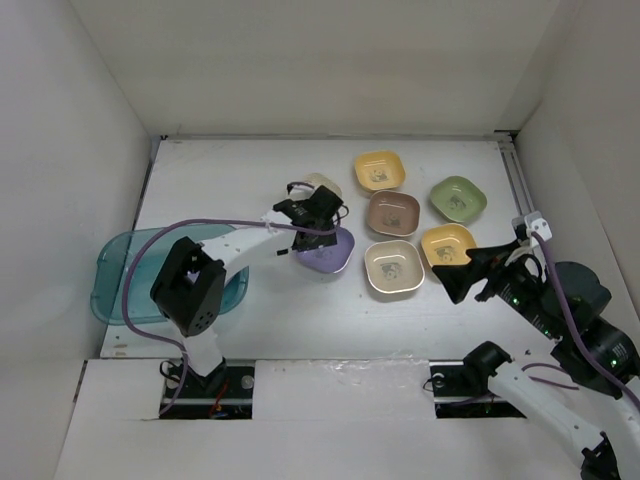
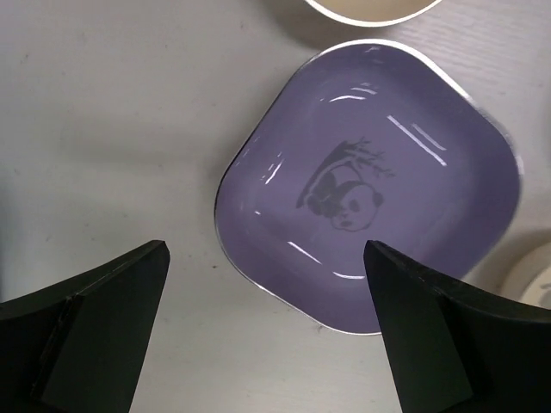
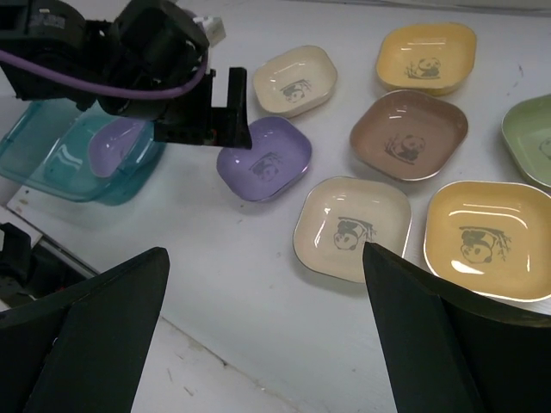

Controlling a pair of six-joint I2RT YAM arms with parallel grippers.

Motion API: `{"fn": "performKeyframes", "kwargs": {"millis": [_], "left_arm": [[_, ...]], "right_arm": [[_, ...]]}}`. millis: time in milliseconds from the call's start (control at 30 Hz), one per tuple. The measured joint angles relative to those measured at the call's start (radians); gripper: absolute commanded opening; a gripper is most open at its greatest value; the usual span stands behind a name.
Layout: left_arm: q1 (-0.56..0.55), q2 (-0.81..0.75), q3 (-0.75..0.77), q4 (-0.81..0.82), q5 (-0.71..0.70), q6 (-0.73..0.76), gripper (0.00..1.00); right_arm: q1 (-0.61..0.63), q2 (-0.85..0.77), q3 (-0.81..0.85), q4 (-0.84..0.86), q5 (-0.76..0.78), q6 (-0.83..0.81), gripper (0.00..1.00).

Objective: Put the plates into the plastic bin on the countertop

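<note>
R gripper (image 3: 265,254) jaws apart, idle nr front edge beside yellow plate (image 1: 447,241). Plastic bin (image 1: 112,285) near-left w/ one purple dish (image 3: 114,142) inside. L gripper (image 2: 265,251) spread wide over purple plate (image 2: 370,185), not touching, so prob. pick step. Next: lower, pinch rim, swing left to bin. Cream plate (image 1: 393,268) crowds right; bare countertop (image 1: 220,175) left; walls far.

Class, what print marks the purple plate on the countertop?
Purple plate: dark panda on a branch; best in left wrist view.
</note>
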Motion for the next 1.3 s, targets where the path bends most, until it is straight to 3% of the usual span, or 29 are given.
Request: {"fn": "performKeyframes", "kwargs": {"millis": [200,367,433,600,733,867,1067,1300], "left_arm": [[0.006,-0.002,-0.130,0.051,0.005,-0.017,0.85],[0.028,-0.001,-0.204,0.132,0.026,-0.032,0.58],[0.035,0.000,-0.227,0.158,0.030,-0.043,0.36],[0.039,-0.002,-0.282,0.204,0.031,-0.059,0.25],[0.039,-0.049,-0.314,0.232,0.032,-0.082,0.00],[0.039,-0.145,-0.335,0.222,0.029,-0.098,0.00],[0.063,-0.318,-0.335,0.077,-0.006,-0.098,0.00],[0.298,-0.514,-0.239,-0.030,-0.034,-0.071,0.00]], "right_arm": [[0.000,0.000,0.000,0.000,0.003,0.000,1.00],[0.000,0.000,0.000,0.000,0.002,0.004,1.00],[0.000,0.000,0.000,0.000,0.002,0.009,1.00],[0.000,0.002,0.000,0.000,0.002,0.015,1.00],[0.000,0.002,0.000,0.002,0.002,0.015,1.00],[0.000,0.002,0.000,0.003,0.002,0.015,1.00],[0.000,0.002,-0.001,0.004,0.001,0.015,1.00],[0.000,0.002,-0.001,0.005,-0.006,0.015,1.00]]}}
